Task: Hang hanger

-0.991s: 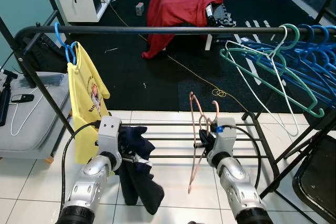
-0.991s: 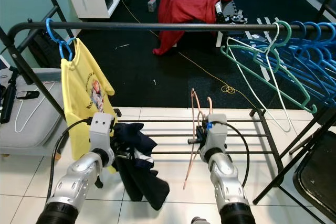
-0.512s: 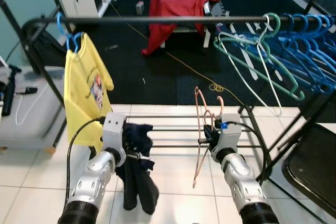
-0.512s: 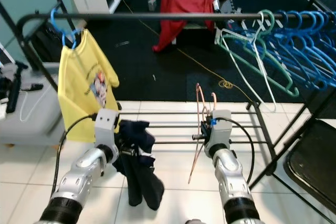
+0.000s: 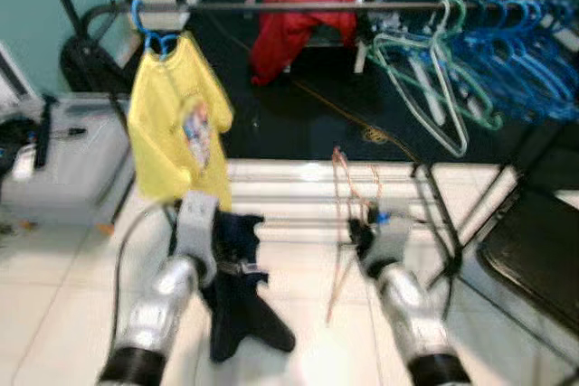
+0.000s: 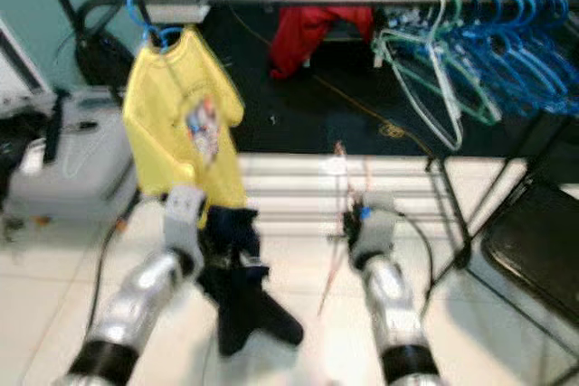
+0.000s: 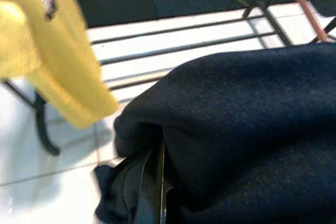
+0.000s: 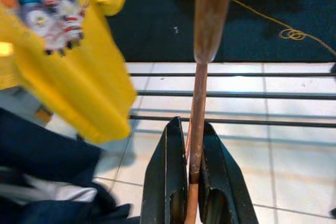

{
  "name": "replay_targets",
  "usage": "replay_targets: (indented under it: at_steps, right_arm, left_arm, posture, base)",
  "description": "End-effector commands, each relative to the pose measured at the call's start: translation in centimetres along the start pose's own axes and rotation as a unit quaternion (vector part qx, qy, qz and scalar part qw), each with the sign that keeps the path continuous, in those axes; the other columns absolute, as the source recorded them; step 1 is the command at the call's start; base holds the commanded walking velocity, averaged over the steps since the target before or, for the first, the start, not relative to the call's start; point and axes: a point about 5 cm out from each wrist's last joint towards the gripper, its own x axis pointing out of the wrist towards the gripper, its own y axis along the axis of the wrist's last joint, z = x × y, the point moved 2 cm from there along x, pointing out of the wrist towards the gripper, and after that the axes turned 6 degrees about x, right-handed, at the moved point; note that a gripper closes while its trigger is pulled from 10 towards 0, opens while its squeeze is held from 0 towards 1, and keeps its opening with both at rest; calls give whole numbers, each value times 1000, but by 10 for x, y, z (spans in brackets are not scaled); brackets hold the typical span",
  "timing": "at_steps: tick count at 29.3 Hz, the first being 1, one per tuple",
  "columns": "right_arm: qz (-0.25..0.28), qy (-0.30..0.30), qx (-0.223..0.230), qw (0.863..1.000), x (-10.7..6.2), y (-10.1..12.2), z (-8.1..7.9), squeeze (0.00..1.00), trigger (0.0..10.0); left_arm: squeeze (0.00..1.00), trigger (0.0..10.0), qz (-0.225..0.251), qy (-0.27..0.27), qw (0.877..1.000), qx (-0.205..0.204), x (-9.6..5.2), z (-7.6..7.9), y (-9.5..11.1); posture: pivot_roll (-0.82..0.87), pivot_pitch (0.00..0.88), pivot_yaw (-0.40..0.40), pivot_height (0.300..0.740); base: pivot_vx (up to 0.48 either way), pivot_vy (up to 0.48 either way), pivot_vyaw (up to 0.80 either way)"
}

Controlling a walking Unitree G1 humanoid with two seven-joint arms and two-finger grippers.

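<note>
1. Gripping the copper-coloured hanger (image 8: 198, 129) in the right pincer (image 8: 190, 203), jaws closed tight on a thin bar of its frame, low in front of the rack's bottom rails (image 8: 231, 94).
2. Clutching a dark navy garment (image 5: 237, 291) in the left pincer (image 5: 217, 264), fingers buried in the folds and seemingly closed on the cloth, with the rest of it drooping toward the tiled floor (image 5: 54, 296).
3. Standing well below the top rail (image 5: 298, 6), where a yellow T-shirt (image 5: 176, 124) is hanging from a blue hanger (image 5: 149, 32) toward the left end, and a crowd of green and blue hangers (image 5: 488, 70) is hanging toward the right end.
4. Judging the copper-coloured hanger as light, thin and stiff enough to keep its shape, yet smooth, so probably prone to swivelling or sliding in a grip on one narrow bar.
5. Judging the best hold as the present one on the straight bar, leaving the hook free to catch the rail.
6. Judging the dark navy garment as soft, limp and heavier than the hanger, so likely to sag and tug once draped.
7. Aiming, by this reading, for the bare stretch of top rail between the yellow T-shirt and the green and blue hangers.
8. Reading the head views as motion-blurred, so leaving finer detail of the hook unsaid.
</note>
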Motion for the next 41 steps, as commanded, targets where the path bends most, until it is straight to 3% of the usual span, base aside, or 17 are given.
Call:
replay_targets:
  at_steps: [1,13,17,20,25,26,35,38,41]
  right_arm:
    - [-3,3,7,1000,0,-3,-3,0,10000]
    - [2,-2,12,1000,-2,-3,-1,0,10000]
    - [-3,8,1,1000,-2,-3,0,0,10000]
    - [-1,24,-13,1000,-4,1,5,0,10000]
    - [15,44,-30,998,-5,10,6,0,10000]
    - [24,72,-66,995,-4,17,3,0,10000]
    - [25,137,-61,988,-2,28,-18,0,10000]
    - [26,165,-82,983,0,28,-33,0,10000]
    - [24,170,-84,982,1,26,-36,0,10000]
  left_arm:
    - [0,10000,-2,-4,1000,10,-2,-2,-1]
    - [0,10000,-10,-24,999,29,1,2,3]
    - [0,10000,-12,-22,999,35,3,2,3]
    - [0,10000,-6,15,1000,14,5,-6,5]
    - [0,10000,6,37,999,18,5,-13,10]
    - [0,10000,17,43,999,23,5,-16,16]
    - [0,10000,28,38,999,25,4,-17,22]
    - [0,10000,31,38,999,24,4,-17,23]
    - [0,10000,31,40,998,23,4,-17,24]
  posture:
    - [-42,135,28,740]
    - [-49,132,43,740]
    - [-56,129,43,740]
    - [-64,116,38,740]
    - [-64,111,36,740]
    - [-61,106,30,740]
    - [-57,94,30,740]
    - [-55,84,32,740]
    - [-55,84,32,740]
  base:
    - [0,0,0]
    - [0,0,0]
    - [0,-480,0]
    - [0,0,0]
    - [0,0,0]
    - [0,0,0]
    - [0,0,0]
    - [0,0,800]
    - [0,0,800]
